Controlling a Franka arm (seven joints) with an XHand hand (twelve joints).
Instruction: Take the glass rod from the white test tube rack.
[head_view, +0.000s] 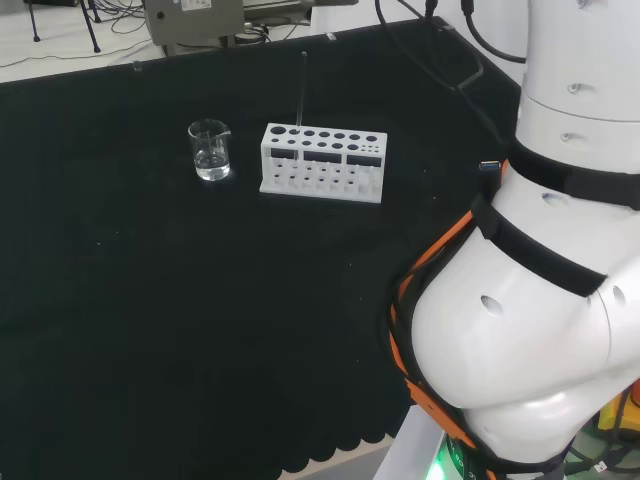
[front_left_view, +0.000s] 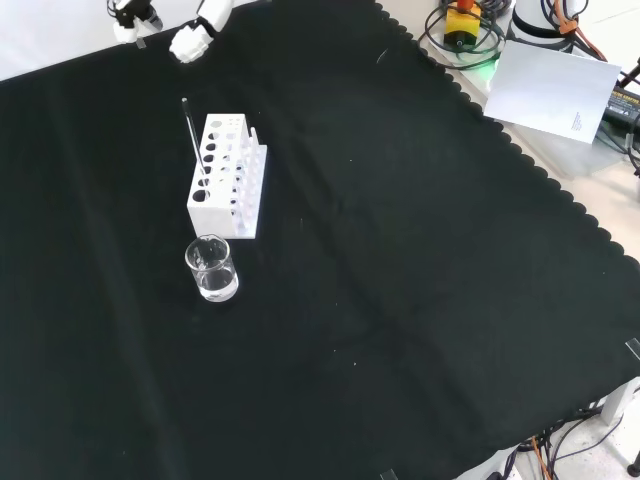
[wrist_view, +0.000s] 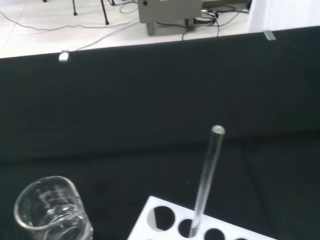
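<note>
Glass rod (head_view: 301, 92) standing nearly upright in the second hole from the end of the white rack (head_view: 322, 163), at the rack's left end in the head view and its near end in the front view (front_left_view: 195, 138). Rounded top of the rod well above the rack's top plate in the wrist view (wrist_view: 209, 175), lower end sunk into the second hole from the corner. Rack (front_left_view: 228, 176) resting flat on the black cloth of the desk (front_left_view: 400, 300), other holes bare.

Hand (front_left_view: 190, 40) at the top edge of the front view, beyond the rack's far end, well apart from the rod and touching nothing. Only white fingertips in sight there, standing apart. Nothing between hand and rod but bare cloth.

Small clear beaker (head_view: 210, 150) just beside the rack, to its left in the head view, nearer the camera in the front view (front_left_view: 211, 269), close by the rod's end of the rack (wrist_view: 200, 225) in the wrist view (wrist_view: 50, 210). Upright, with what looks like a little clear liquid at the bottom. Sheet of white paper (front_left_view: 550, 90) off the cloth at the front view's upper right.
</note>
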